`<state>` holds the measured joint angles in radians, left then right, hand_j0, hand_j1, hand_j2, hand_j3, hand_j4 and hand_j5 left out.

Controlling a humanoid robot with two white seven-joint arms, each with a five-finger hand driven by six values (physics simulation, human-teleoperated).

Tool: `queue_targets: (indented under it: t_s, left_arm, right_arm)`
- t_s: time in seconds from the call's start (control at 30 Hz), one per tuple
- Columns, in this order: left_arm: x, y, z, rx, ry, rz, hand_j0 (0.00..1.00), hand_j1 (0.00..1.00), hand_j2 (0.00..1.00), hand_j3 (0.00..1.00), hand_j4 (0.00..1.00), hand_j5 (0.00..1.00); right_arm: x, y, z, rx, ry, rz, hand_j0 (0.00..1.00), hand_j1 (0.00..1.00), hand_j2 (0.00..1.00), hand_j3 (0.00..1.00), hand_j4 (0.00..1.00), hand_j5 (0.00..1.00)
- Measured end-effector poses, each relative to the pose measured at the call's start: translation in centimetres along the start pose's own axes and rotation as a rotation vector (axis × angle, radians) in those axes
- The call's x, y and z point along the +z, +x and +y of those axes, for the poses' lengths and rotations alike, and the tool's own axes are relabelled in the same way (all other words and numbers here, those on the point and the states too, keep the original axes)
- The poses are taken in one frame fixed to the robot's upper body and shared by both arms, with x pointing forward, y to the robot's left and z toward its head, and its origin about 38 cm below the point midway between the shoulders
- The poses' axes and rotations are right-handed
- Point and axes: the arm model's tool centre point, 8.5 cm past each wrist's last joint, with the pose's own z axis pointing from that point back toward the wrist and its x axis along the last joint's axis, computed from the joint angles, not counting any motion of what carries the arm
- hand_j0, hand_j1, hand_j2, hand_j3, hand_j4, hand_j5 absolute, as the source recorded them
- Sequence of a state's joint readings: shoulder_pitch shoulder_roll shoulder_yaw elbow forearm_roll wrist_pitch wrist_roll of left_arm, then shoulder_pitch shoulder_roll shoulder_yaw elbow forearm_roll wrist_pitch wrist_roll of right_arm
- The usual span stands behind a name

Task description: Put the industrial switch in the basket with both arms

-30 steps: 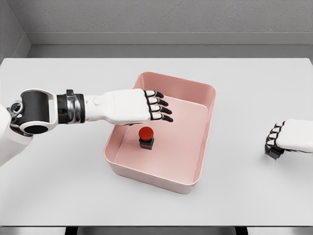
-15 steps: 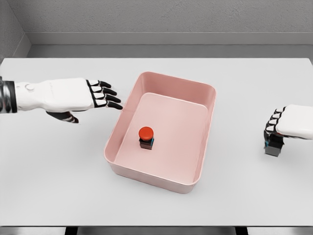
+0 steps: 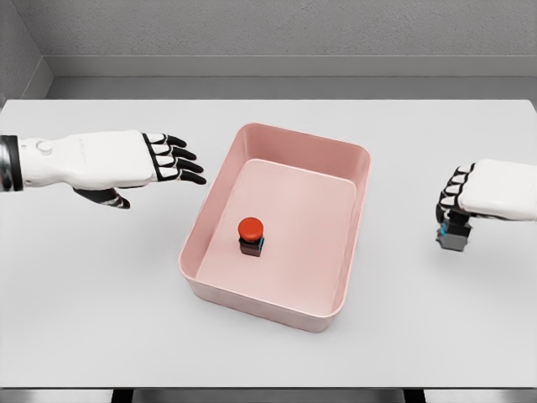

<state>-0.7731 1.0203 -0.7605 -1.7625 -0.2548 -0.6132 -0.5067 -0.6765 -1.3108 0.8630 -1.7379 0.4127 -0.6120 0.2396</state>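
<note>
One industrial switch (image 3: 250, 236), a dark box with a red round button, stands upright on the floor of the pink basket (image 3: 357, 220). My left hand (image 3: 172, 159) hovers over the table just left of the basket, fingers spread, holding nothing. At the right, my right hand (image 3: 453, 210) is curled around a second switch (image 3: 454, 238), a grey-and-blue block lifted slightly off the table; its top is hidden under the fingers.
The white table (image 3: 101, 294) reaches the frame's edges left and right; its front edge runs along the bottom. A grey wall stands behind the table.
My left hand withdrew from above the basket to its left side. My right hand rose and shifted left, lifting the second switch.
</note>
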Motion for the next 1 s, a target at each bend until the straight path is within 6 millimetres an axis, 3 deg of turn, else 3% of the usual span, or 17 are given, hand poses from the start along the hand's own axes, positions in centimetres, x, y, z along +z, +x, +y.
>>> queue_targets:
  t_s: [0.43,1.0]
  left_arm:
    - [0.2,-0.2,0.3,-0.006,0.005,0.009,1.0,1.0,1.0,1.0,1.0,1.0]
    - [0.7,-0.5,1.1,-0.02,0.024,0.025,1.0,1.0,1.0,1.0,1.0,1.0]
  right_arm:
    - [-2.2,0.2,-2.6,0.029,-0.091,-0.037,0.54,0.54,0.54,0.54,0.54,0.54]
    - [-3.6,0.2,-6.7,0.063,-0.208,-0.071,0.54,0.54,0.54,0.54,0.54,0.54]
